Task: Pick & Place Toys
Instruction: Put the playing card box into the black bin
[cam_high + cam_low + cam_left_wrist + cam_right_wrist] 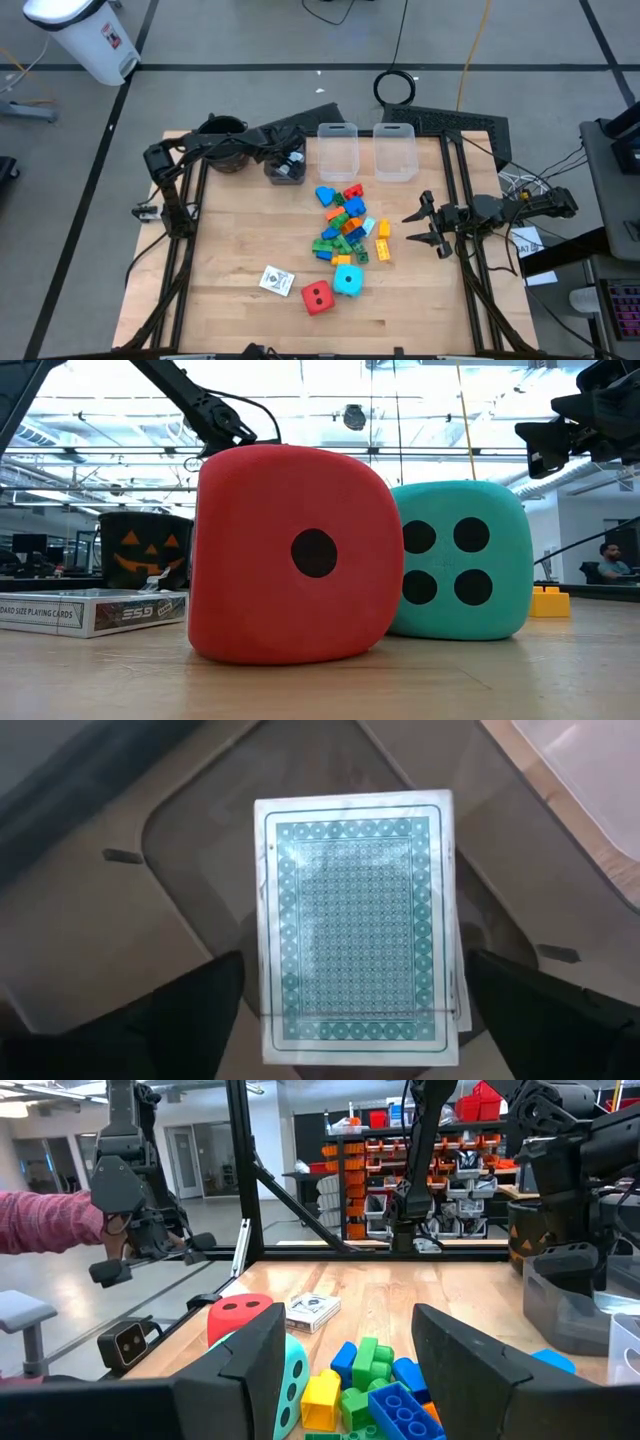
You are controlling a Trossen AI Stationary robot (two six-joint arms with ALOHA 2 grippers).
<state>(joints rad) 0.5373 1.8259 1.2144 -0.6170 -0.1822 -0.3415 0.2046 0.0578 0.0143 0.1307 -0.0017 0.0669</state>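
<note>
Cards (355,920) sit in grey bin (200,870) under our left gripper (355,1010), jaws wide, holding nothing. Right gripper (345,1350) hovers by brick pile (345,225) mid-table, jaws approx. half open, empty.

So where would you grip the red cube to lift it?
Across two opposite flat faces of the red cube, coming straight down from above. It sits flat and its top is clear. Avoid the side facing the cyan cube, which sits close beside it and leaves little finger room.
</note>
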